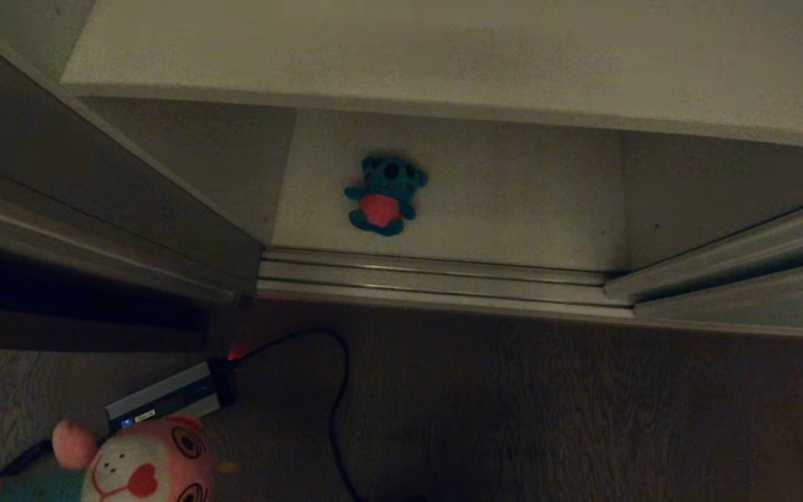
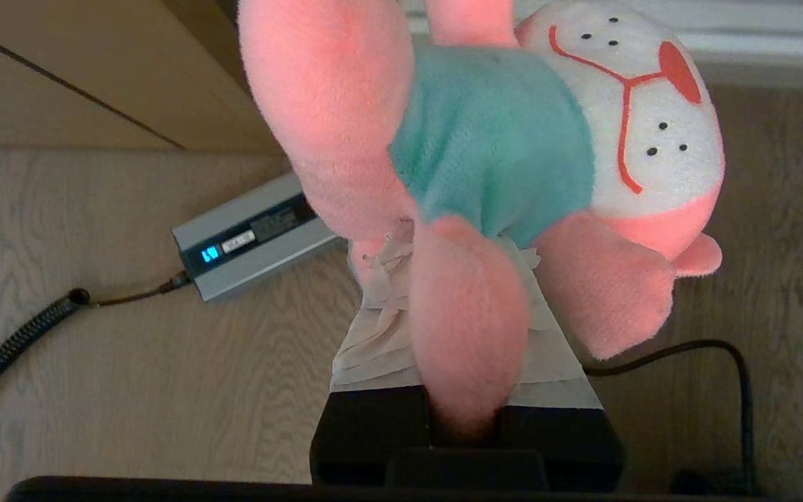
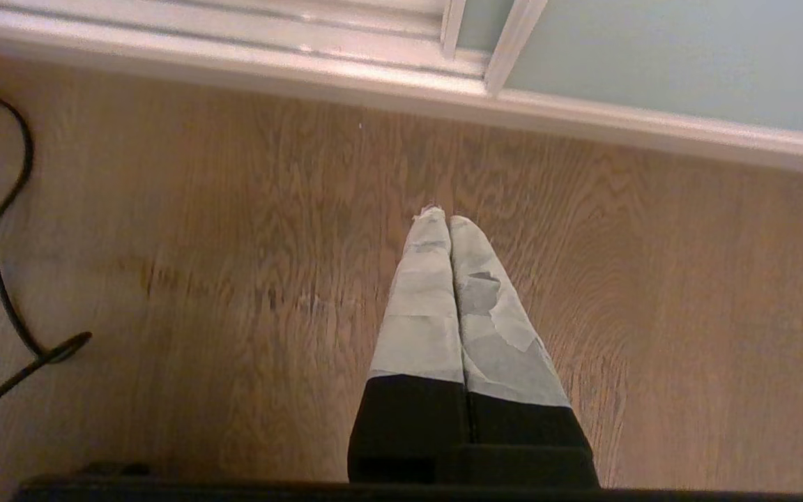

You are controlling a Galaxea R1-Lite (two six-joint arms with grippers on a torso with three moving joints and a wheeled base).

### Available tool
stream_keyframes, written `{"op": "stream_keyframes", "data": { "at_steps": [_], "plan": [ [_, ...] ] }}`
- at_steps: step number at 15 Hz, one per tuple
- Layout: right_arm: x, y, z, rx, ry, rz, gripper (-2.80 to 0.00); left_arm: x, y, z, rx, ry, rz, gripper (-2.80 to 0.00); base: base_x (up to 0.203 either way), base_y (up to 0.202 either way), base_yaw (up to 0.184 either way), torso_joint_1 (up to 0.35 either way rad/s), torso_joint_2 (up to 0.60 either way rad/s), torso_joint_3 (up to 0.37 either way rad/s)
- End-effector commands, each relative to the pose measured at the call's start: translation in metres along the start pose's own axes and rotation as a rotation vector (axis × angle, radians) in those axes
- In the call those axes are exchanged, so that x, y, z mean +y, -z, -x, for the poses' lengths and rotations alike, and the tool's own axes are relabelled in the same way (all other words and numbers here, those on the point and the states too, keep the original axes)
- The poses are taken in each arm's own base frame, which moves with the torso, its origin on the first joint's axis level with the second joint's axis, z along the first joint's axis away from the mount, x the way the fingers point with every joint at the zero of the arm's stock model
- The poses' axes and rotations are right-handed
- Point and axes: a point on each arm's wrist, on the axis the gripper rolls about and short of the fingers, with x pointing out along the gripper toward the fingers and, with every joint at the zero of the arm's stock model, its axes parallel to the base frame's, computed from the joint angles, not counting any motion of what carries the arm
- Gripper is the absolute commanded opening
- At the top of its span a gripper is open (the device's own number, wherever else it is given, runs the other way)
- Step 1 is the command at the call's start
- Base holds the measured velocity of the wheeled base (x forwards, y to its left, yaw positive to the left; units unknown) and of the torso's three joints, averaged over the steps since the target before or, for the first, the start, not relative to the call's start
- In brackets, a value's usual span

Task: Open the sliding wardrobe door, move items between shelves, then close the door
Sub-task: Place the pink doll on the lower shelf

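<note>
Jaws of the left gripper (image 2: 468,390) are clamped on one leg of the pink plush toy (image 2: 513,153), which hangs above the wooden floor (image 2: 164,390); its white face also shows at the lower left corner of the head view. Jaws of the right gripper (image 3: 449,223) are pressed together with nothing between them, over bare floor near the bottom track (image 3: 304,49) of the wardrobe. The teal-blue plush toy (image 1: 384,195) with the red belly lies on the lower shelf (image 1: 513,202), inside the open wardrobe, below the upper shelf (image 1: 443,56). A grey power adapter (image 2: 251,233) with its black cable (image 1: 335,390) lies on the floor
</note>
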Motion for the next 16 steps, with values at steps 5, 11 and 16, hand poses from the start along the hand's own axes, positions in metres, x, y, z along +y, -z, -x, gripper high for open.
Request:
{"op": "stream_keyframes", "data": {
  "at_steps": [5, 11, 16],
  "plan": [
    [0.0000, 0.0008, -0.0003, 0.004, 0.000, 0.000, -2.80, 0.0000, -0.0001, 0.0000, 0.000, 0.000, -0.001, -2.80, 0.000, 0.000, 0.000, 0.004, 0.00, -0.197],
    [0.0000, 0.0008, -0.0003, 0.004, 0.000, 0.000, -2.80, 0.0000, 0.0002, 0.0000, 0.003, 0.002, -0.011, -2.80, 0.000, 0.000, 0.000, 0.004, 0.00, -0.197],
    [0.0000, 0.0008, -0.0003, 0.004, 0.000, 0.000, -2.80, -0.0001, 0.0001, 0.0000, 0.002, 0.003, -0.015, -2.80, 0.000, 0.000, 0.000, 0.002, 0.00, -0.196]
  ]
}}
